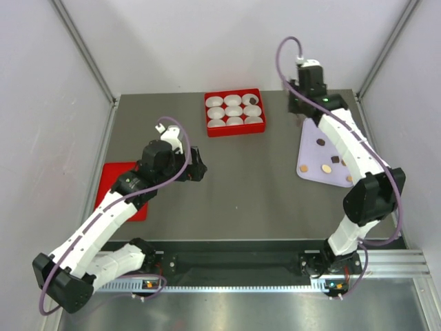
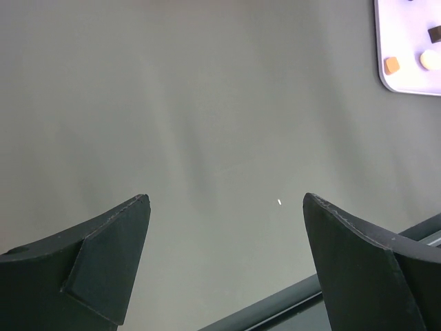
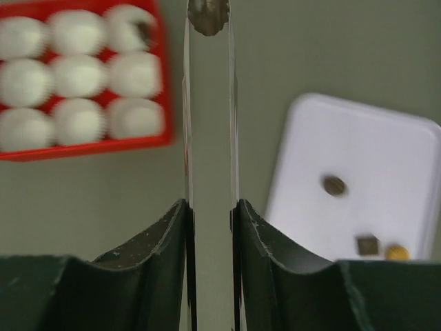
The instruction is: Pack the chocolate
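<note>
My right gripper (image 3: 210, 207) is shut on a pair of thin tweezers (image 3: 187, 103), whose tips pinch a dark brown chocolate (image 3: 208, 15). In the top view this gripper (image 1: 300, 109) hovers between the red box (image 1: 235, 127) and the pale tray (image 1: 310, 165). The box holds nine white paper cups; the far-right cup has a dark chocolate (image 1: 253, 101) in it. Several more chocolates lie on the tray, such as a brown one (image 1: 320, 142) and a tan one (image 1: 325, 168). My left gripper (image 1: 200, 167) is open and empty over bare table (image 2: 226, 200).
A red lid (image 1: 114, 181) lies at the left edge under my left arm. Metal frame posts stand at the back corners. The tray corner (image 2: 406, 79) with an orange piece (image 2: 391, 65) shows at the top right of the left wrist view.
</note>
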You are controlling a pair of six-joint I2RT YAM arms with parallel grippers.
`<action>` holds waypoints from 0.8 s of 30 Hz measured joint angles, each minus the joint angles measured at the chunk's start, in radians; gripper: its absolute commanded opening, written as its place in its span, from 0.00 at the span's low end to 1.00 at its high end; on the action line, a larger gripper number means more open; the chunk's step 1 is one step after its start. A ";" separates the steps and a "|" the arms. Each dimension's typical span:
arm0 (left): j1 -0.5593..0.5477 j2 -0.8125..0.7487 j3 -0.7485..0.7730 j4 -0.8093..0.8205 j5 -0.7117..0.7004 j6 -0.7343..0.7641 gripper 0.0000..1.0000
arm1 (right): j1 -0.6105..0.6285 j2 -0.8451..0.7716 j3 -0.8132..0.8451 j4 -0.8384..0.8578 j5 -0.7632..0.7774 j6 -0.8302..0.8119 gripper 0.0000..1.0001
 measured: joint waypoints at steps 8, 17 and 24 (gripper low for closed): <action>0.000 -0.008 0.006 -0.001 -0.018 0.002 0.97 | 0.239 0.145 0.176 0.167 -0.014 -0.013 0.27; 0.000 -0.024 0.011 -0.006 -0.027 0.002 0.97 | 0.260 0.385 0.185 0.288 -0.029 -0.037 0.27; 0.000 -0.026 0.019 -0.010 -0.037 0.002 0.97 | 0.261 0.457 0.209 0.312 -0.045 -0.042 0.29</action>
